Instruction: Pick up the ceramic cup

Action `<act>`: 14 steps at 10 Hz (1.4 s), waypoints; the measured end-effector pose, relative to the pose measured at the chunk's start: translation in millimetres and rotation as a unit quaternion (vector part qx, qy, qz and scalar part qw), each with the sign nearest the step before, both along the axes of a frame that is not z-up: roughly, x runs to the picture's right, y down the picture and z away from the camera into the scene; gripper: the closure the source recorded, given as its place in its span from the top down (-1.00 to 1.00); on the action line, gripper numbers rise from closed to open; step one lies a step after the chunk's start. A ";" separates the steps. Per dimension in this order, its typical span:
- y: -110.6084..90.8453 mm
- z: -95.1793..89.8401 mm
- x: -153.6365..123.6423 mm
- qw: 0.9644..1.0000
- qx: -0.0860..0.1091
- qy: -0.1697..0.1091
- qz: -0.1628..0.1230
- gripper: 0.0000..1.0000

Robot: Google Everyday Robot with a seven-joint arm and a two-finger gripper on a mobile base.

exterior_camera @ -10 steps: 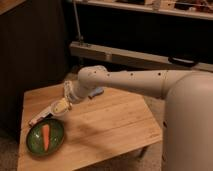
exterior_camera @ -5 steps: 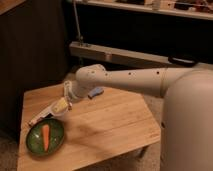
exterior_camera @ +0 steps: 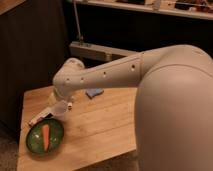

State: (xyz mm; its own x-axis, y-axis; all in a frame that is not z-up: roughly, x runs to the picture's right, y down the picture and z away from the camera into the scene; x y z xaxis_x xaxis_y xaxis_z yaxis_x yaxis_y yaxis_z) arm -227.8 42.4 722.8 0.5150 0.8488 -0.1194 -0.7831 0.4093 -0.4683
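Observation:
The ceramic cup [exterior_camera: 60, 109] shows as a small pale whitish shape on the wooden table [exterior_camera: 100, 125], just behind the green bowl's far rim. My gripper [exterior_camera: 56, 102] is at the end of the white arm [exterior_camera: 100, 75], which reaches in from the right. It hides most of the cup. I cannot tell whether the cup is held.
A green bowl [exterior_camera: 35, 142] with a carrot [exterior_camera: 45, 136] sits at the table's front left. A flat white bar-shaped thing [exterior_camera: 39, 119] lies by its far rim. A blue object [exterior_camera: 94, 92] lies at the back. The robot's white body [exterior_camera: 175, 110] fills the right side.
The arm's wrist section has moved only a little and still stands over the table's left side. The gripper end has stayed well above the table. The bowl and blue object have not moved.

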 end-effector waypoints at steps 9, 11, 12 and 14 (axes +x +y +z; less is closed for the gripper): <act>5.7 28.4 1.4 0.996 -0.070 0.056 -0.028 0.60; 16.4 45.2 10.2 0.995 -0.087 0.052 -0.018 0.60; 21.2 53.2 15.1 0.994 -0.094 0.047 -0.009 0.60; 24.3 61.8 23.0 0.994 -0.100 0.041 0.003 0.60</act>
